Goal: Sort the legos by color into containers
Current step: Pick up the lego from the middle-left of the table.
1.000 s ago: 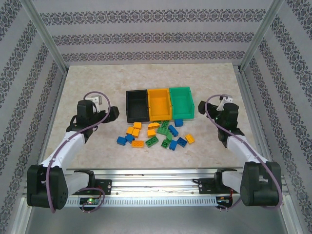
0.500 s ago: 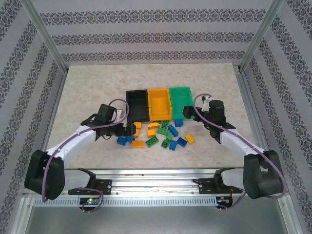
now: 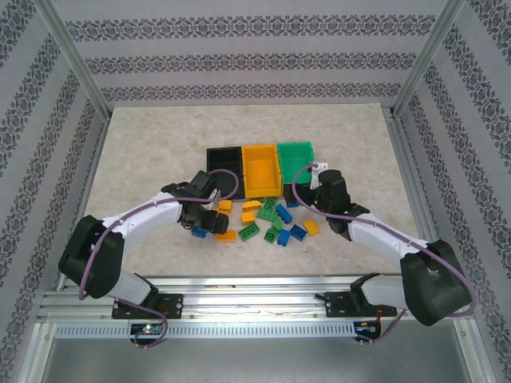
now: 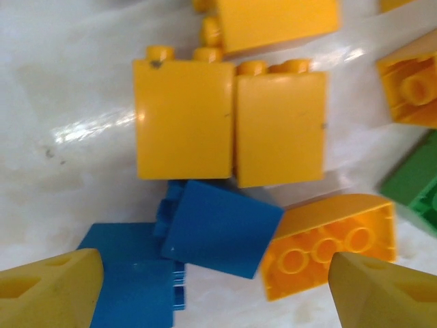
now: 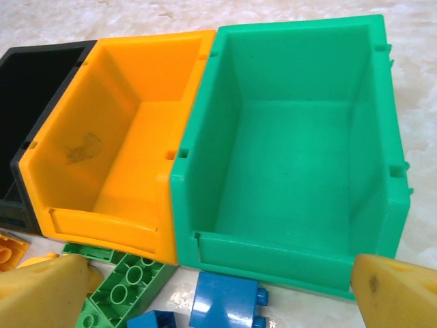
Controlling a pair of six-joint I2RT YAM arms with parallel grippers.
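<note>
Left gripper (image 4: 217,285): swung in to 9 o'clock of the blue-green-orange lego pile (image 3: 259,219), jaws apart around a small blue studded plastic brick (image 4: 222,236), not clamped yet.
Right gripper (image 5: 218,294): also came in, spread wide, empty, facing the green open plastic bin (image 5: 293,157).
Pile: loose at the bins' (image 3: 261,171) 6 o'clock, so sorting's barely starting imo.
</note>
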